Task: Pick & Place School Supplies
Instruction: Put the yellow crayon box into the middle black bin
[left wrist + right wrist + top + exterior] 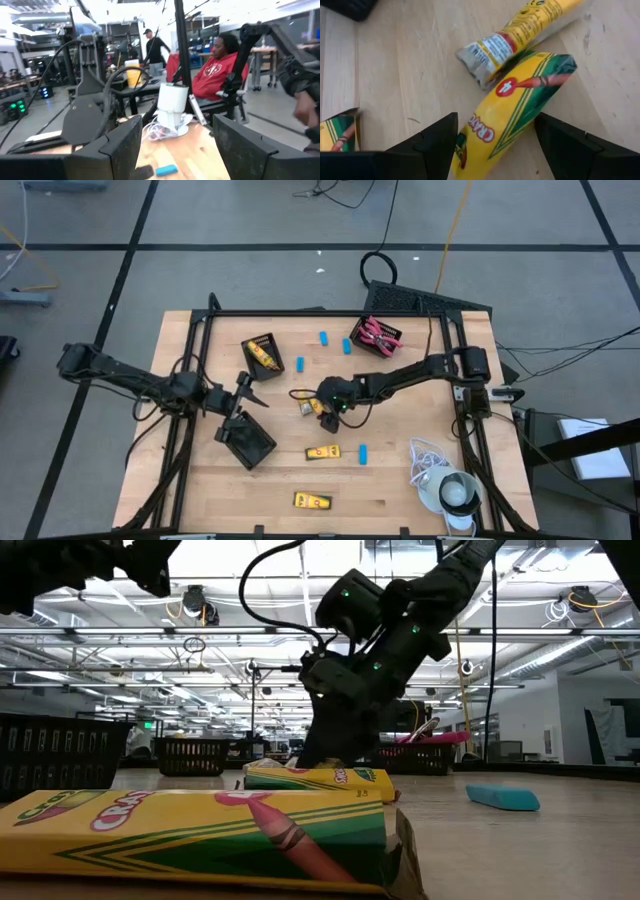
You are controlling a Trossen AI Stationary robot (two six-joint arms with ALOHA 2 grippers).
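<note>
Yellow crayon boxes lie flat on the table (322,452), (312,500), and two more lie under my right gripper (322,402). In the right wrist view its open fingers (495,145) stand on either side of one box (512,107); a second box (520,32) lies just beyond. Short light-blue pieces (363,452), (300,364), (346,346) lie scattered. Red-handled scissors (376,333) sit in a far black tray. My left gripper (252,390) is open in the air over the table's left half, above nothing it touches. My right gripper comes from above, pointing down, with its fingers across the crayon box's end (470,145). One finger (437,142) lies right at the box's edge. Whether it touches the box, I cannot tell. The box lies on the table.
A black tray (247,442) lies near my left gripper; another (262,352) holds yellow boxes. A white cord with a round grey-white object (447,488) sits at the near right corner. Black rails (300,312) frame the table. People are in the room beyond (217,62).
</note>
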